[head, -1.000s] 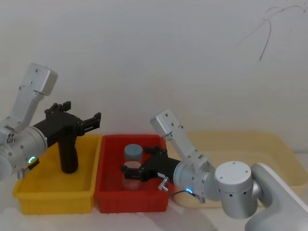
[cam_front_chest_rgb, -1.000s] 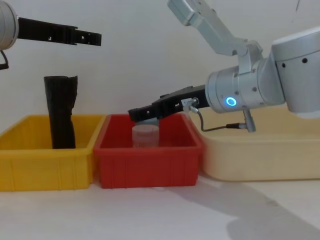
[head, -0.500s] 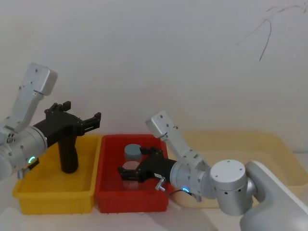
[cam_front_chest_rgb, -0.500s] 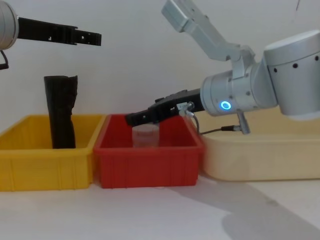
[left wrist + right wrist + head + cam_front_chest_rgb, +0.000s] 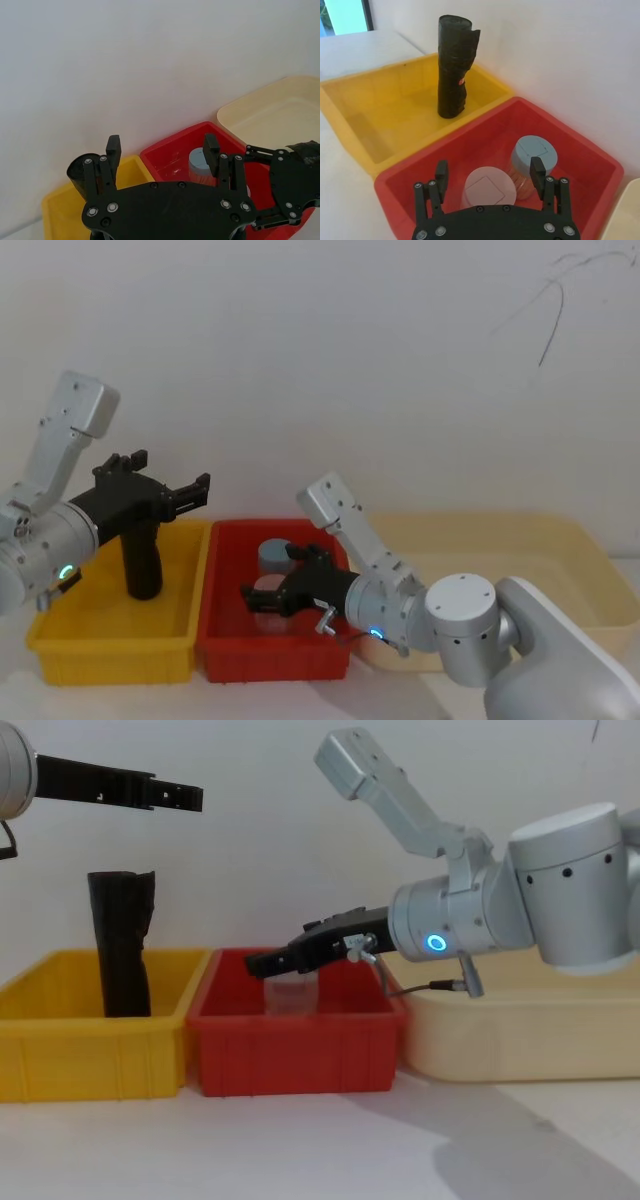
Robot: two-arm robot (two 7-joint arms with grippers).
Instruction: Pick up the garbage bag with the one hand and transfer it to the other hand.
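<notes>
Three bins stand in a row across the lower part of the head view: a yellow bin (image 5: 110, 645) at lower left, a red bin (image 5: 272, 655) at lower centre, and a cream tub (image 5: 560, 570) at lower right.

1. Garbage bag. The garbage bag (image 5: 141, 558) stands upright in the yellow bin, toward its rear. In the chest view it appears at left centre, its top rising above the bin rim (image 5: 120, 945). In the right wrist view it occupies the upper centre, and a small red mark is visible partway up the roll (image 5: 453, 70). Nothing touches it.

2. Left gripper. The left gripper (image 5: 200, 487), on the green-lit arm, sits at left centre of the head view, above the yellow bin and higher than the bag's top. Its fingers are spread apart and hold nothing. In the chest view it extends horizontally across the upper left (image 5: 190, 796), well clear of the bag below.

3. Right gripper. The right gripper (image 5: 250, 598), on the blue-lit arm, reaches into the space over the red bin at lower centre. Its fingers are spread, grasping nothing. In the right wrist view, two capped jars lie beyond the fingertips inside the red bin: a pink-lidded jar (image 5: 482, 190) and a blue-lidded jar (image 5: 534, 156).
</notes>
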